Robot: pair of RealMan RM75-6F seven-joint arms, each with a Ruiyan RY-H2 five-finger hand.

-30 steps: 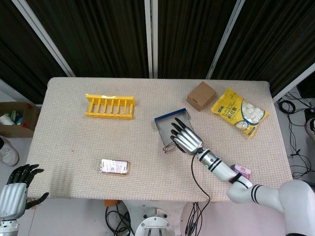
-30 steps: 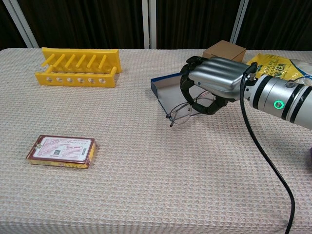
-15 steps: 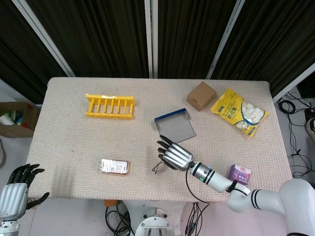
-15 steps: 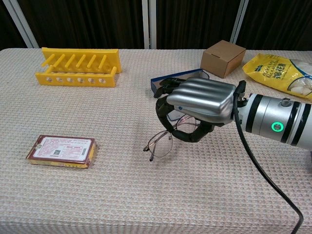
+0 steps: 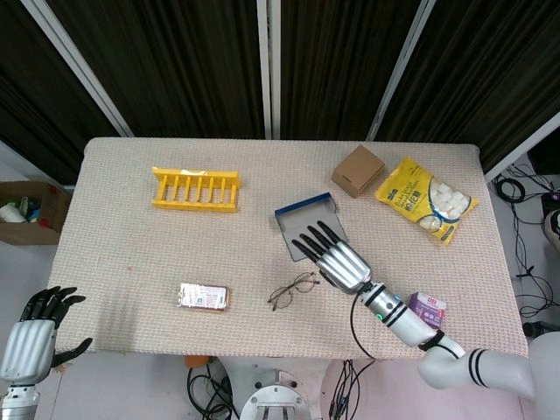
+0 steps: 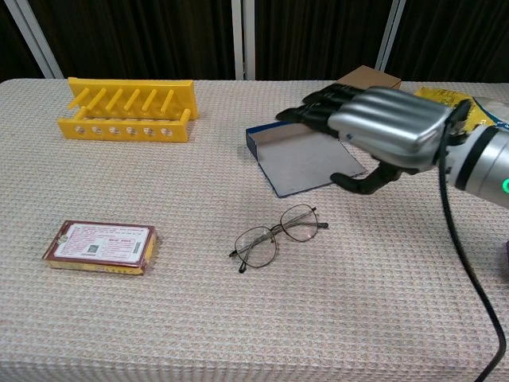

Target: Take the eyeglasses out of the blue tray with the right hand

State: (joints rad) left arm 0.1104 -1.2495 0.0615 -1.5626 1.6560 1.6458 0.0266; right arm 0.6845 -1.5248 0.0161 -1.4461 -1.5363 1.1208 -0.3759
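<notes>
The eyeglasses (image 5: 293, 290) (image 6: 277, 235) lie flat on the table, in front of the blue tray (image 5: 295, 213) (image 6: 262, 144) and outside it. The tray holds nothing that I can see. My right hand (image 5: 337, 258) (image 6: 380, 130) hovers above the tray's near right corner, fingers stretched out and apart, holding nothing; it is up and to the right of the glasses, not touching them. My left hand (image 5: 35, 330) hangs off the table's front left corner with its fingers spread and nothing in it.
A yellow rack (image 5: 196, 189) (image 6: 127, 107) stands at the back left. A small flat box (image 5: 203, 297) (image 6: 101, 247) lies front left. A cardboard box (image 5: 358, 171), a yellow snack bag (image 5: 426, 198) and a small purple packet (image 5: 426, 307) sit to the right.
My right hand carried the eyeglasses out of the blue tray toward the front edge, let them go on the table, then lifted and drew back over the tray with fingers spread.
</notes>
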